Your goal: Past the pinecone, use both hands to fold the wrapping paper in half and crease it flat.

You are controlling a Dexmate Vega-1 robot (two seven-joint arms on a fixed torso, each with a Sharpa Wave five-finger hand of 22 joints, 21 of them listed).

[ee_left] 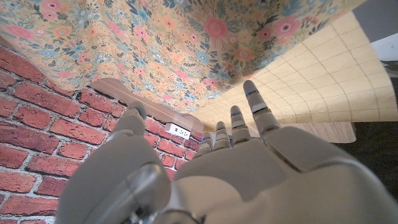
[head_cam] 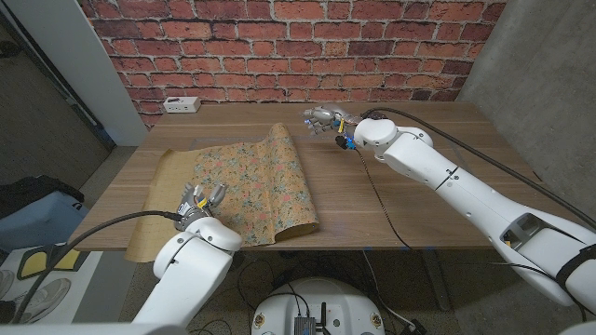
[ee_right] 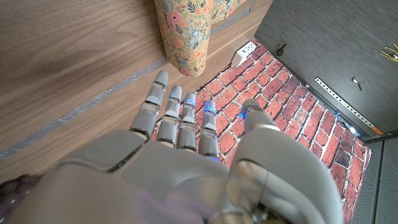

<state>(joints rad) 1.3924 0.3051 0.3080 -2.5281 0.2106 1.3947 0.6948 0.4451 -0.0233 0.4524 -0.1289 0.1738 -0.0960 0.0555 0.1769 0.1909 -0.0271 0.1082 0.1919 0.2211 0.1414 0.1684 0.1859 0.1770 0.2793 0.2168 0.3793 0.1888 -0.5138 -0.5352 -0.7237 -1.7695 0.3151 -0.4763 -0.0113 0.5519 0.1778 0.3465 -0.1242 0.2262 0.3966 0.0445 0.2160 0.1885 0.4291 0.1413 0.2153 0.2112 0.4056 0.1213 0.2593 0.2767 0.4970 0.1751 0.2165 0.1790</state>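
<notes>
- Two hands are showing over the wooden table (head_cam: 410,200), one toward each end of the sheet's span.
- Nearest, the left hand (head_cam: 198,206) is hovering at the table's near edge, over the near end of the wrapping paper (head_cam: 237,181); its fingers (ee_left: 256,109) are reaching out apart and gripping nothing.
- Lying across the table's left half, the wrapping paper is running from the near edge toward the far edge, floral side up, with a plain gridded strip showing along its left side and its right edge curling upward into a loose roll.
- Farther back, the right arm is stretching from the near right corner across the table toward its far middle.
- Its right hand (head_cam: 328,121) is hanging over bare wood just beyond the roll's far right end, fingers (ee_right: 165,106) extended side by side and slightly apart, holding nothing.
- Something small and dark at that hand's wrist is the robot's own cable fitting.
- At the far left edge, a white power strip (head_cam: 181,104) is lying against the brick wall (head_cam: 279,46).
</notes>
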